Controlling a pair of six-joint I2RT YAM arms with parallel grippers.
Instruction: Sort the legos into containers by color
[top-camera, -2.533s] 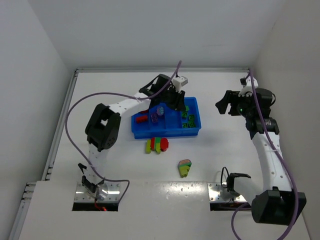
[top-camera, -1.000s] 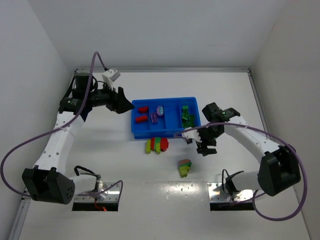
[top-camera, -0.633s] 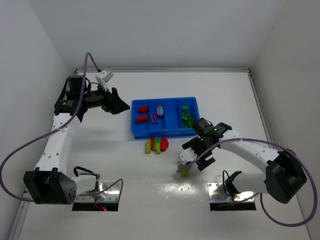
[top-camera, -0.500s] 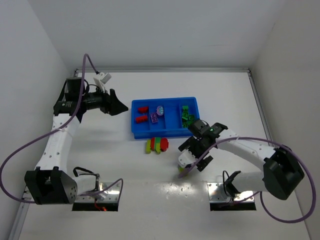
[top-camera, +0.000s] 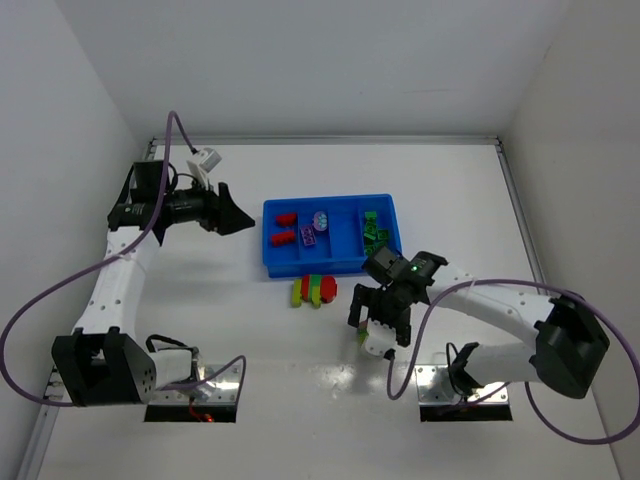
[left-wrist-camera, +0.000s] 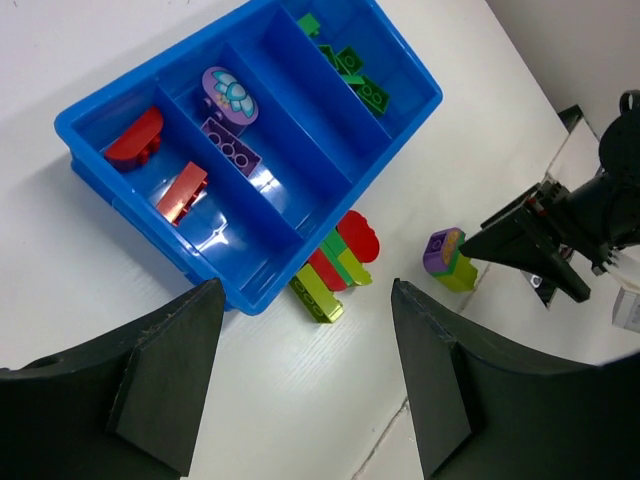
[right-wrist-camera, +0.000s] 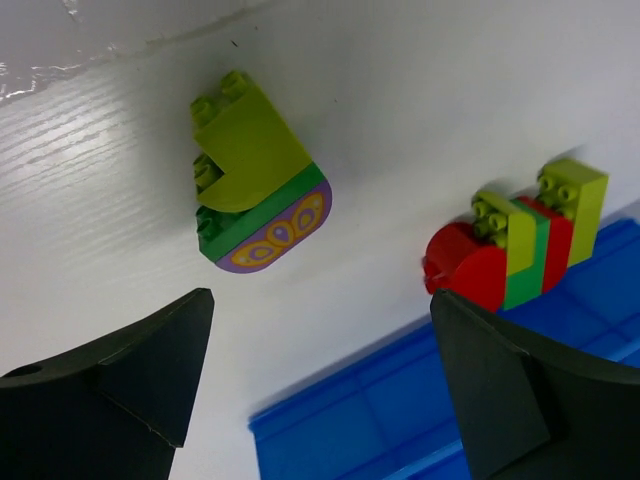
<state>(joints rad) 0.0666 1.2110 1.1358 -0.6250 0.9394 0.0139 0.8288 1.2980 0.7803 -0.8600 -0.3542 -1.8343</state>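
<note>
The blue tray (top-camera: 330, 266) has red bricks (top-camera: 283, 228) in its left compartment, purple ones (top-camera: 316, 226) in the second and green ones (top-camera: 374, 232) in the right one. A red, green and yellow-green cluster (top-camera: 314, 290) lies in front of the tray. A yellow-green, green and purple cluster (right-wrist-camera: 255, 185) lies nearer, also seen in the left wrist view (left-wrist-camera: 450, 260). My right gripper (top-camera: 375, 320) is open and empty just above this cluster, mostly hiding it from above. My left gripper (top-camera: 240, 220) is open and empty, held left of the tray.
Two metal base plates (top-camera: 195, 385) (top-camera: 460, 385) sit at the near edge. White walls close in the table on the left, right and back. Purple cables loop beside both arms.
My left gripper has left the tray and swung to the left. My right arm has come down from the far right to over the purple-topped cluster.
</note>
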